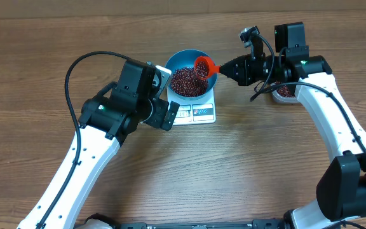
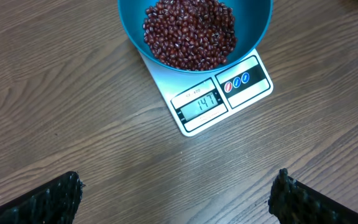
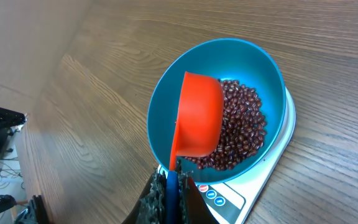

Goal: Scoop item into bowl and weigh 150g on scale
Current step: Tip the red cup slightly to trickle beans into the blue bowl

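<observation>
Wood-grain table [image 1: 246, 165] all around, and most of it is bare. The lower middle and the upper left of the overhead frame are wide open, so there's plenty of room to swing.

All the crowding is in the upper centre. That's where the scale [image 1: 196, 113] sits with the bowl [image 1: 178, 60] on top, covering everything but the front strip with the display [image 2: 199, 102], which reads 147. The beans [image 1: 184, 81] are heaped inside the bowl.

The left arm comes up from the lower left with its elbow bent. It parks the left gripper [image 1: 165, 95] right at the scale's left edge, jaws spread wide with nothing in them.

The right arm climbs the right side, then folds toward the centre. Its right gripper [image 1: 224, 67] points at the bowl and is clamped tight on the handle of an orange scoop [image 1: 203, 65], which is tilted over the bowl's upper-right rim, above the beans.

Under that forearm a tub [image 1: 284, 93] peeks out, mostly hidden.
</observation>
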{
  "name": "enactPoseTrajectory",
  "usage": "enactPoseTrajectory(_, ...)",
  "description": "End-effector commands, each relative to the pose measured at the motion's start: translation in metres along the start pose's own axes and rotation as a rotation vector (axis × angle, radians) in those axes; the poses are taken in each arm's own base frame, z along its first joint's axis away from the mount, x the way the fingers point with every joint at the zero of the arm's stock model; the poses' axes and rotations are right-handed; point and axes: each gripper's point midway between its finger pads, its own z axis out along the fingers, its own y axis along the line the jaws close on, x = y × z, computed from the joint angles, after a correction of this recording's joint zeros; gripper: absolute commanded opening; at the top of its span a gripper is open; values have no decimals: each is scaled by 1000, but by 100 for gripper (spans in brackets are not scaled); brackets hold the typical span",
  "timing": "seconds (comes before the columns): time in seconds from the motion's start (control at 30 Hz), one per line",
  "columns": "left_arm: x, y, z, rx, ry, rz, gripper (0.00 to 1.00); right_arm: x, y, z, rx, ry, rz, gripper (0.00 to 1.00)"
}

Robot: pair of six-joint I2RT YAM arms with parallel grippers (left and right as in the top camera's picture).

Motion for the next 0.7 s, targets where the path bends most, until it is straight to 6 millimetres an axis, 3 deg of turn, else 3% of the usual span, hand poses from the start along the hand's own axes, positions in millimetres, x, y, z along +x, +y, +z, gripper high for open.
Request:
enactPoseTrajectory(0.0, -4, 0, 0, -3, -7, 20, 100, -18, 17, -14, -7, -49, -48, 4)
enactPoseTrajectory(0.43, -4, 0, 0, -3, -7, 20, 99, -17, 27, -15, -65, -48, -55, 4)
enactPoseTrajectory(0.53, -4, 0, 0, -3, -7, 20, 99, -12, 38, -15, -127, -36, -168, 4)
enactPoseTrajectory(0.6, -4, 0, 0, -3, -7, 19, 99, -10, 33, -14, -93, -29, -184, 3)
enactPoseTrajectory(0.67, -4, 0, 0, -3, -7, 19, 99, -14, 16, -13, 5, -33, -80, 4)
